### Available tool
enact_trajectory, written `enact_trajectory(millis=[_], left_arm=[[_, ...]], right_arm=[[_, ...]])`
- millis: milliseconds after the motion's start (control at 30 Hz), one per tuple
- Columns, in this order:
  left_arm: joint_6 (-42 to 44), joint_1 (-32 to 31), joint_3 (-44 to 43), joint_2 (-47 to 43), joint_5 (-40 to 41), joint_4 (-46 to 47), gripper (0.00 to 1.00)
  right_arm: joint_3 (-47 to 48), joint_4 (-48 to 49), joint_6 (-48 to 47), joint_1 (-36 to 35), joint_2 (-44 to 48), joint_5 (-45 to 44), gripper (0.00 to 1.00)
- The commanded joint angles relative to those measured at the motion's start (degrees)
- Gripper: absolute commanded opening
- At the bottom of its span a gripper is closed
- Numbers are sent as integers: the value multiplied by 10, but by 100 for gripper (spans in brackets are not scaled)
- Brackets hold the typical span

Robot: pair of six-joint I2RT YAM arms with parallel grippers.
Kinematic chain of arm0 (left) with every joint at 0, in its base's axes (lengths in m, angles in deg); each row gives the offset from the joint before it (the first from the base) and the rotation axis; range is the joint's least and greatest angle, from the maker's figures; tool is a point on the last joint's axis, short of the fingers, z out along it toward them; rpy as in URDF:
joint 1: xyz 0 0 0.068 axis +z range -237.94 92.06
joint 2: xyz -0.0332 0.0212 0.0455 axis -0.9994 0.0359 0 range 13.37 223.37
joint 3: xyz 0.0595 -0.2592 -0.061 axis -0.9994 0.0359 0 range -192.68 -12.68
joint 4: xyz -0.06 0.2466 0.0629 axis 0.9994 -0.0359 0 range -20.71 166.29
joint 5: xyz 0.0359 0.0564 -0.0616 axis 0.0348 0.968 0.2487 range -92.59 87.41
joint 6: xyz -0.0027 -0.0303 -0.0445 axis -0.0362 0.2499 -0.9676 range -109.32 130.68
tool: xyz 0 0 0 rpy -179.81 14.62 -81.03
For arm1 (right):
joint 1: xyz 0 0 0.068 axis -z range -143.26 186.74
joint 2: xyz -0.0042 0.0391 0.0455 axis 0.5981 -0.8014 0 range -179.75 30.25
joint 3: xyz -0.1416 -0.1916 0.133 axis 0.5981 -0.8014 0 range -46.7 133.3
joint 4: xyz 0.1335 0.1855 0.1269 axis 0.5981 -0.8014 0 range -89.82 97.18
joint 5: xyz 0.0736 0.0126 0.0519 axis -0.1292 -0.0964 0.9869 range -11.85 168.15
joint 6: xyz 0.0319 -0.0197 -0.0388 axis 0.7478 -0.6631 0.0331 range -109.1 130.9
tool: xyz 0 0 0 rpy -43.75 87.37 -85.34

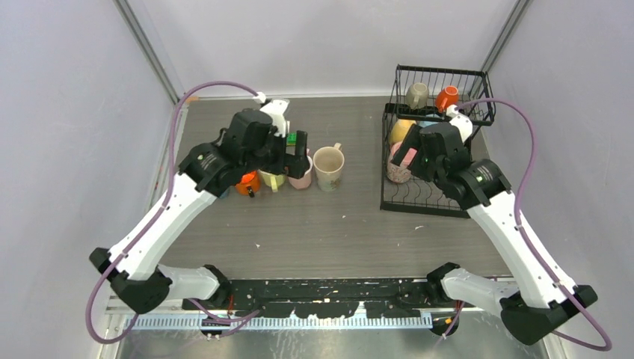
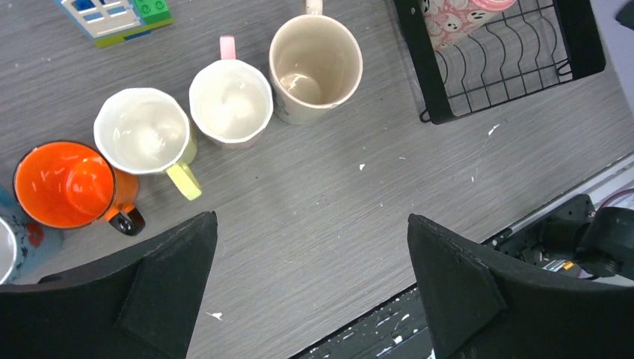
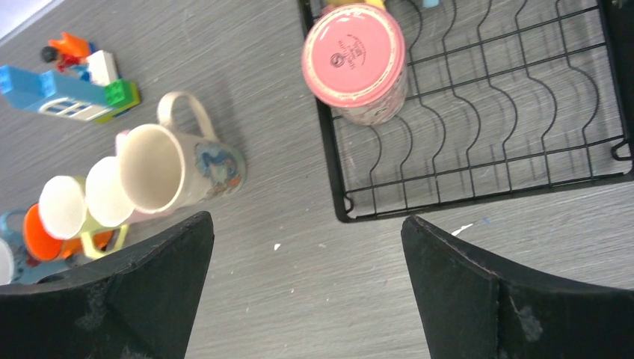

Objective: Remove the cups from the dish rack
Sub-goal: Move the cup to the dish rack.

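1. The dish rack (image 1: 419, 206) stands on the bench (image 1: 336, 232), in the upper right of the top view.
2. In its upper shelf sit two cups (image 1: 417, 94) side by side.
3. An upturned cup (image 3: 354, 54) stands on the left side of the rack's base.
4. A row of cups (image 2: 230, 101) stands on the bench left of the rack, apart from it, near the frame's middle.
5. A toy house (image 2: 116, 16) lies just behind that row.

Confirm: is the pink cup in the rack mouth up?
No, the pink cup stands upside down on the dish rack, stamped bottom facing the camera.
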Motion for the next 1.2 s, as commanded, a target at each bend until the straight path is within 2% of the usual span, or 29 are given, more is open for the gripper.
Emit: enact_trajectory(millis=[0,467,867,967,1167], left_arm=[[-13,11,35,-49,-26,34,100],[-3,14,56,-97,-45,16,100],[-3,14,45,-107,-45,-1,100],[-8,15,42,-105,-73,2,100],[-17,14,42,-103,-80,4,100]], right_arm=[[-13,55,-29,31,-35,-24,100],[-97,325,-129,116,-145,-20,100],[-101,380,-191,126,-217,-44,100],[-111,393,-198,126,-230,-35,100],[-117,409,-204,126,-251,-23,100]])
